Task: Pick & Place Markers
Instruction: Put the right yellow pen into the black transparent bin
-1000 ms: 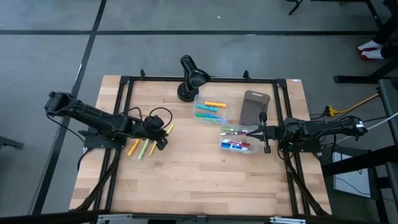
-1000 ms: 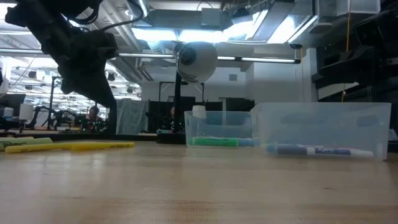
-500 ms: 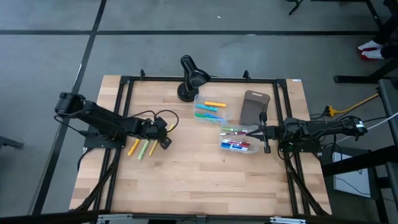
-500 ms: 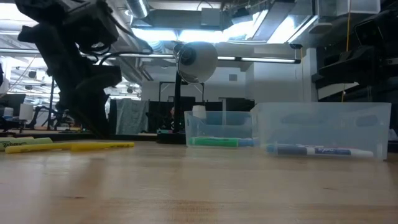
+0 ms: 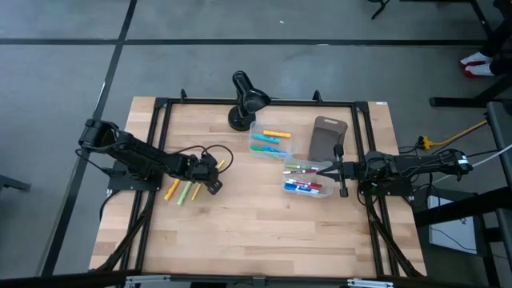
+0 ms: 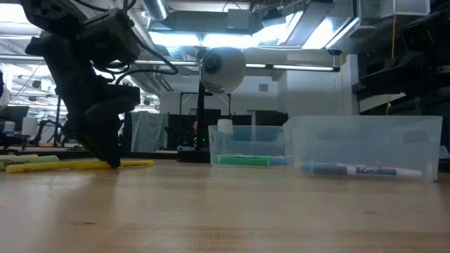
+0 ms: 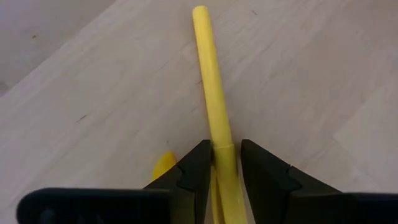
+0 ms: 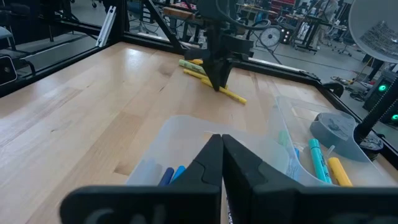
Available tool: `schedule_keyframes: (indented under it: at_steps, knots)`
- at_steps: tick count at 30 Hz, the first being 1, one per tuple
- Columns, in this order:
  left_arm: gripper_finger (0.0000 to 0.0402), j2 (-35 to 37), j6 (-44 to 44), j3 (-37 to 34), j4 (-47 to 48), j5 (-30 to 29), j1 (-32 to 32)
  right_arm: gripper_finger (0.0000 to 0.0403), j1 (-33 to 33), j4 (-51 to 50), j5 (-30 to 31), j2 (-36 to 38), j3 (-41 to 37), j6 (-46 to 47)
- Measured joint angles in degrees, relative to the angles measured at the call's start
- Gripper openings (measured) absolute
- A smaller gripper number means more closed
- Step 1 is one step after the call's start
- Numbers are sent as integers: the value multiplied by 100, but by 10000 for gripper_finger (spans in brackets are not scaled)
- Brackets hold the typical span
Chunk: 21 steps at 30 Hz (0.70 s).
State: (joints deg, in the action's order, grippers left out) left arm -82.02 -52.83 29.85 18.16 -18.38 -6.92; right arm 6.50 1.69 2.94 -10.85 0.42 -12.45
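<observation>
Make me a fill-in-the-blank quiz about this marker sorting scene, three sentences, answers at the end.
1. The left end effector has its fingers around a ___ marker.
2. That marker lies on the ___.
3. The right end effector, shut, waits beside a clear ___ holding markers.

Answers: yellow; table; bin

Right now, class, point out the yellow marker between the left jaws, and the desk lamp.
yellow marker (image 7: 211, 93), left wrist view, middle of its barrel.
desk lamp (image 5: 250, 99), high view, its dark head.
</observation>
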Motion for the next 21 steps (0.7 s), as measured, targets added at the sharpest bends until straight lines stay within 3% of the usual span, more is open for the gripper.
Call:
schedule_keyframes:
  at_steps: [4,10,21]
  knots:
    - [79,-18,113,-3,7,-54,-17,7,0,0,0,-1,0,-2]
    - [31,-50,502,264,315,-42,-11,7,0,0,0,0,0,-2]
    - [28,-63,1254,764,210,-116,-7,7,-2,2,0,-2,0,1]
